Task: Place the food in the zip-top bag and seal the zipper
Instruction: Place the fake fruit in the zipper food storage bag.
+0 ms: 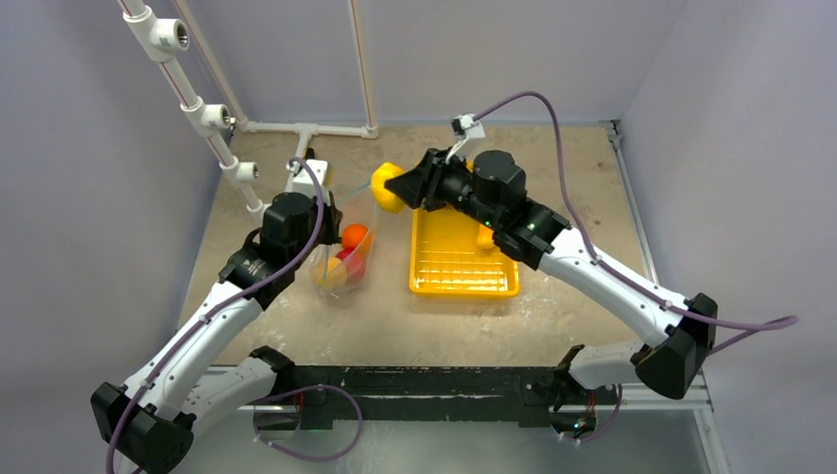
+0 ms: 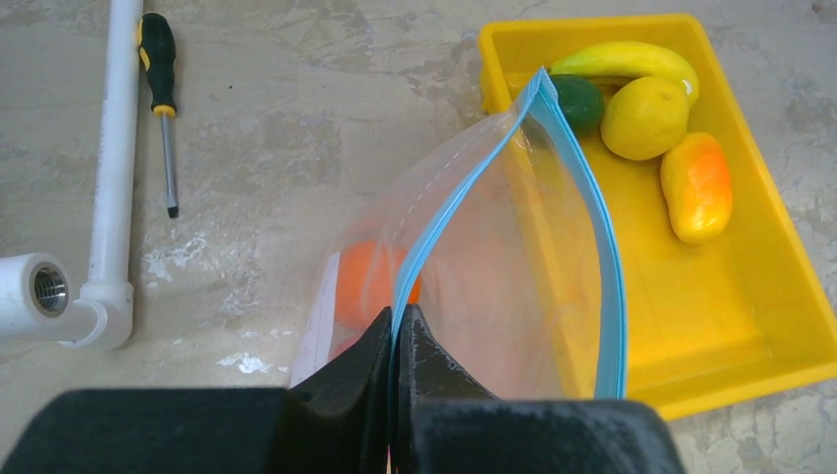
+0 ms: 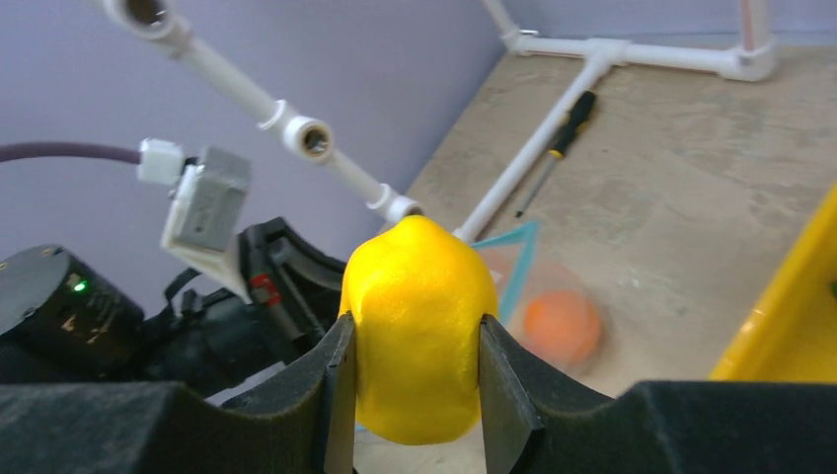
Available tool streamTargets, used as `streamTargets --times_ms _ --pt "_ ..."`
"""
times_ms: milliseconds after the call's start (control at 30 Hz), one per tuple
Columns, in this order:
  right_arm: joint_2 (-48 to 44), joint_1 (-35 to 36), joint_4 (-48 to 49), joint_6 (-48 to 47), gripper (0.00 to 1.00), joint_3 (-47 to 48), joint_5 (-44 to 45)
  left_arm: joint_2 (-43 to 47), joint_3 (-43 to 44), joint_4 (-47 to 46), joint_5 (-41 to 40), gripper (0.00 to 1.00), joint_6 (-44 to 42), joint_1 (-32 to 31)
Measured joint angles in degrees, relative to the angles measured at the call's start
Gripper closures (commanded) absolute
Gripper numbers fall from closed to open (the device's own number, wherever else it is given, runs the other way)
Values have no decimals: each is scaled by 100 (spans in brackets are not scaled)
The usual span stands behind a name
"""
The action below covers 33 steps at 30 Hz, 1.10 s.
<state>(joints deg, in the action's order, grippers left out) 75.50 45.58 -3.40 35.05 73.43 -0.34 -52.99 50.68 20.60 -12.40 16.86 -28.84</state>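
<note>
The clear zip-top bag (image 1: 343,259) stands open on the table, left of the yellow tray (image 1: 464,278). It holds orange, red and yellow food pieces. My left gripper (image 2: 400,326) is shut on the near side of the teal-blue zipper (image 2: 464,183) and holds the mouth up; the far strip (image 2: 604,247) bows away. My right gripper (image 1: 403,188) is shut on a yellow bell pepper, held in the air just right of the bag's mouth. A banana (image 2: 622,61), a dark green piece (image 2: 580,103), a lemon (image 2: 644,118) and an orange-yellow piece (image 2: 697,188) lie in the tray (image 2: 730,326).
A white pipe frame (image 1: 212,118) rises at the back left. A black-and-yellow screwdriver (image 2: 160,89) lies beside a pipe on the table behind the bag. Grey walls close in the table on three sides.
</note>
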Motion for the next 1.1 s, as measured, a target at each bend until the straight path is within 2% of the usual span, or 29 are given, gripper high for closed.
streamTargets --times_ms 333,733,1100 --pt "540 501 476 -55 100 160 -238 31 -7 -2 26 100 -2 0" --pt "1126 789 520 -68 100 160 -166 52 -44 -26 120 100 -2 0" --pt "1600 892 208 -63 100 162 520 55 -44 -37 127 100 -2 0"
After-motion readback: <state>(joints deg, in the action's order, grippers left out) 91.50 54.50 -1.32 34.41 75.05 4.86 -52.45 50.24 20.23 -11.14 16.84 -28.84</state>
